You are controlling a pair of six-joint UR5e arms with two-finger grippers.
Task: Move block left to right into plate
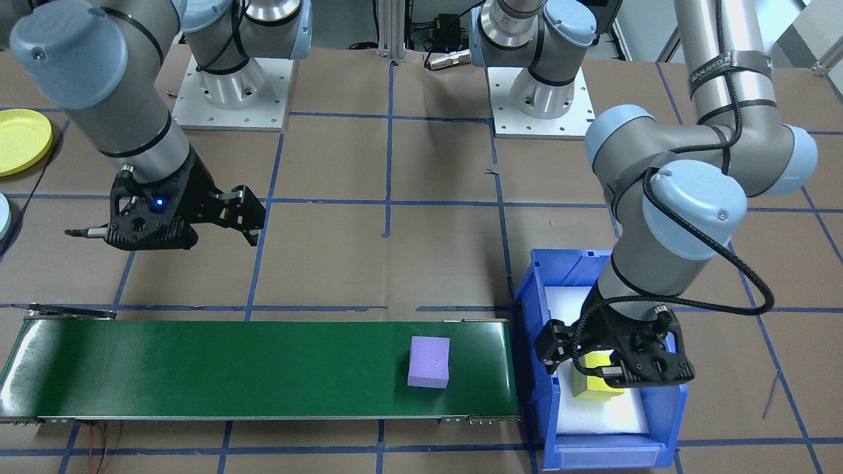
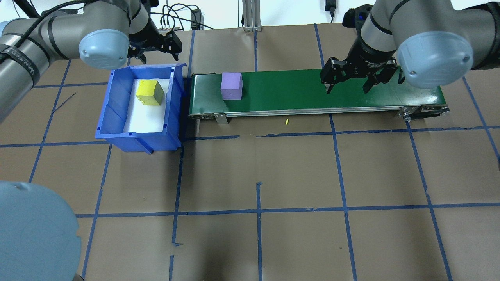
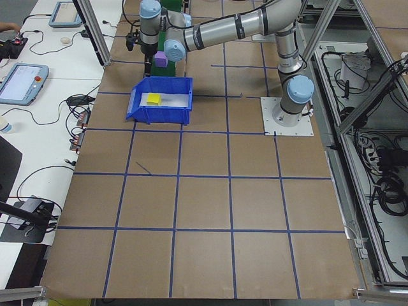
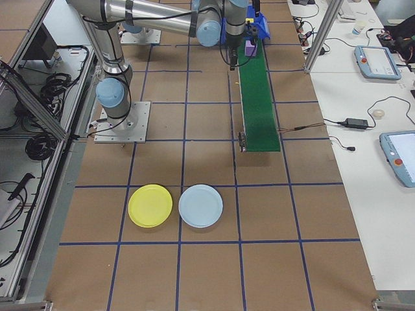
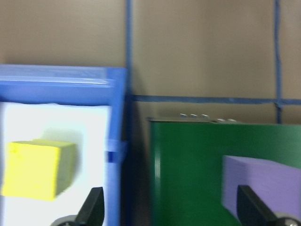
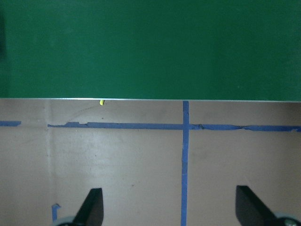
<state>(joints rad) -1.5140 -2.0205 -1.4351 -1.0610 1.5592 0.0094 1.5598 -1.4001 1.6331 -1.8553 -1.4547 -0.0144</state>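
Currently the table (image 2: 273, 175) carries the green conveyor belt (image 2: 312, 93), with the blue bin (image 2: 117, 105) just beside its end and the yellow plate (image 4: 150, 205) and pale blue plate (image 4: 200, 205) well apart from both. Left claw (image 1: 616, 368) hangs spread and empty over the bin; right claw (image 2: 347, 84) hangs spread and empty at the belt's other end. Purple block (image 2: 231, 86) sits on the belt near the bin, yellow block (image 2: 149, 93) inside the bin.

We see even, bright overhead light in every view. The green belt (image 1: 263, 368) carries pale glare streaks at its ends, and soft shadows sit under both arms on the table (image 2: 297, 171). The left wrist view is blurred throughout; the right wrist view is sharper, though slightly soft.
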